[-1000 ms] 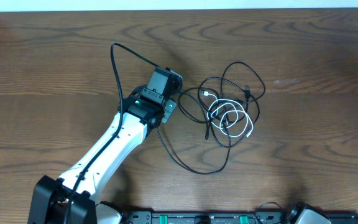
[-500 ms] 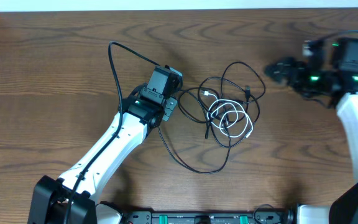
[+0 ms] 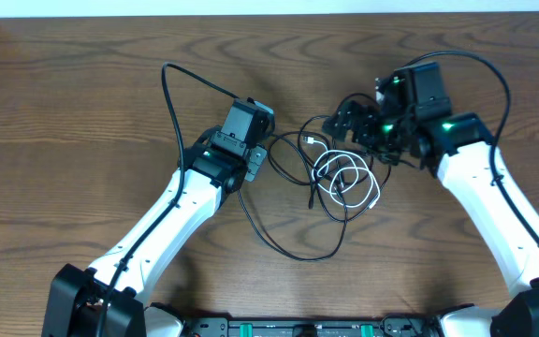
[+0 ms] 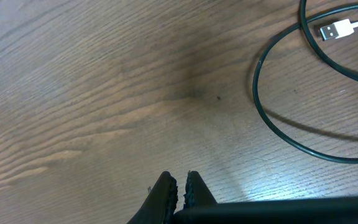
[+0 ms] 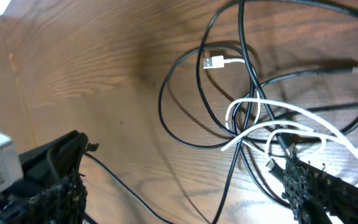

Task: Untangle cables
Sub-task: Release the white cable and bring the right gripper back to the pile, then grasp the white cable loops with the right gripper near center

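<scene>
The cables lie tangled at the table's middle: a short white cable (image 3: pixel 349 178) coiled inside longer black cables (image 3: pixel 298 253) that loop toward the front. The white USB plug (image 3: pixel 309 140) points left. My right gripper (image 3: pixel 358 126) hovers open over the tangle's upper right part, nothing between its fingers. In the right wrist view the white cable (image 5: pixel 272 121) and black loops (image 5: pixel 185 81) lie ahead of the right gripper (image 5: pixel 188 193), whose jaws stand wide apart. My left gripper (image 3: pixel 251 120) rests left of the tangle, shut on a black cable. The left wrist view shows the left gripper (image 4: pixel 180 186), a black loop (image 4: pixel 272 118) and the plug (image 4: pixel 331 30).
A thicker black wire (image 3: pixel 171 84) arcs from the left arm over the table's back left. The table's far edge (image 3: pixel 269 13) meets a white wall. A dark rail (image 3: pixel 298 328) runs along the front edge.
The right arm came in from the right edge and moved left over the tangle, its gripper now open. The left arm and the cables have not moved.
</scene>
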